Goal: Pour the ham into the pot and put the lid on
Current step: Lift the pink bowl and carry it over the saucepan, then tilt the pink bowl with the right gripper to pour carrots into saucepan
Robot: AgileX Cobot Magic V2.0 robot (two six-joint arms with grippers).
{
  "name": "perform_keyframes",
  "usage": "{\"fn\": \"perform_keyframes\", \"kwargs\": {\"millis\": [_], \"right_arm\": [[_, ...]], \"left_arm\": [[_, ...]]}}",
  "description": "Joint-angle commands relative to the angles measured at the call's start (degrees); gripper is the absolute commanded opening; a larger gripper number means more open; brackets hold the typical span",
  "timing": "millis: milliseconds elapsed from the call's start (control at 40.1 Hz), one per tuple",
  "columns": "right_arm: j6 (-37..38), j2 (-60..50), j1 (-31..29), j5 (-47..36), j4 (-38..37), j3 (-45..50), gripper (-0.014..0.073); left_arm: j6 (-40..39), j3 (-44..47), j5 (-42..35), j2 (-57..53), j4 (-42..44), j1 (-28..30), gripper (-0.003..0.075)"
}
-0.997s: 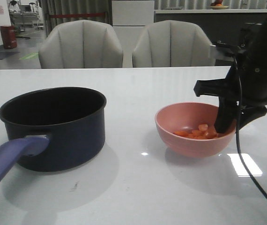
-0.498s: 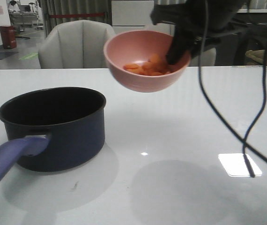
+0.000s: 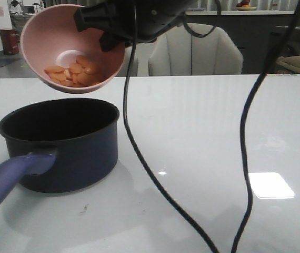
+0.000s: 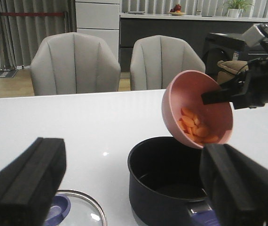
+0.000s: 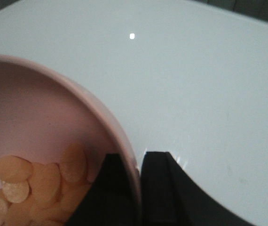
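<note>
My right gripper (image 3: 113, 36) is shut on the rim of the pink bowl (image 3: 68, 37), one finger inside and one outside. The bowl hangs tilted above the dark navy pot (image 3: 60, 145), whose purple handle (image 3: 8, 179) points toward the front edge. The orange ham slices (image 3: 73, 71) lie at the bowl's low side, still inside it. The pot looks empty. In the right wrist view the gripper (image 5: 136, 162) pinches the bowl wall (image 5: 54, 113) beside the ham (image 5: 35, 183). My left gripper (image 4: 131, 150) stands open facing the pot (image 4: 167, 188). The glass lid (image 4: 84, 209) lies flat on the table beside the pot.
The white table (image 3: 218, 121) stretches to the right of the pot. Black cables (image 3: 134, 153) from the right arm hang down across the front view. Two grey chairs (image 4: 75, 63) stand behind the table's far edge.
The right gripper has lifted the pink bowl off the table on the right, carried it left and up over the pot, and tilted it. The ham slid to its low side.
</note>
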Motion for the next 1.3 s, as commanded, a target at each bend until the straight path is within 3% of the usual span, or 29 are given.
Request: {"fn": "perform_keyframes", "kwargs": {"millis": [0, 150, 324, 449, 673, 947, 1022, 1146, 1271], "right_arm": [[-0.6, -0.67, 0.16, -15.82, -4.76, -2.03, 0.0143], [-1.8, 2.22, 0.64, -28.14, -9.48, -1.87, 0.0143], [-8.52, 4.44, 1.4, -41.81, -9.38, 0.52, 0.0143], [-20.04, 6.49, 2.17, -46.41, -7.46, 1.31, 0.0135], [-45.6, 9.01, 5.54, -53.8, 3.81, 1.31, 0.0135], [-67.31, 15.1, 7.84, -68.12, 5.9, 1.31, 0.0135], [-74.16, 16.08, 7.86, -68.49, 5.7, 1.31, 0.0135], [-74.56, 16.63, 7.86, -68.49, 5.7, 1.31, 0.0135], [-66.01, 16.47, 7.86, -68.49, 7.62, 1.25, 0.0135]], "left_arm": [[-0.06, -1.41, -4.24, 0.69, 0.01, -0.48, 0.0625], [-0.06, -1.41, -4.24, 0.69, 0.01, -0.48, 0.0625], [-0.06, -1.41, -4.24, 0.69, 0.01, -0.48, 0.0625], [-0.06, -1.41, -4.24, 0.69, 0.01, -0.48, 0.0625], [-0.06, -1.41, -4.24, 0.69, 0.01, -0.48, 0.0625], [-0.06, -1.41, -4.24, 0.69, 0.01, -0.48, 0.0625], [-0.06, -1.41, -4.24, 0.69, 0.01, -0.48, 0.0625], [-0.06, -1.41, -4.24, 0.69, 0.01, -0.48, 0.0625], [-0.06, -1.41, -4.24, 0.69, 0.01, -0.48, 0.0625]]}}
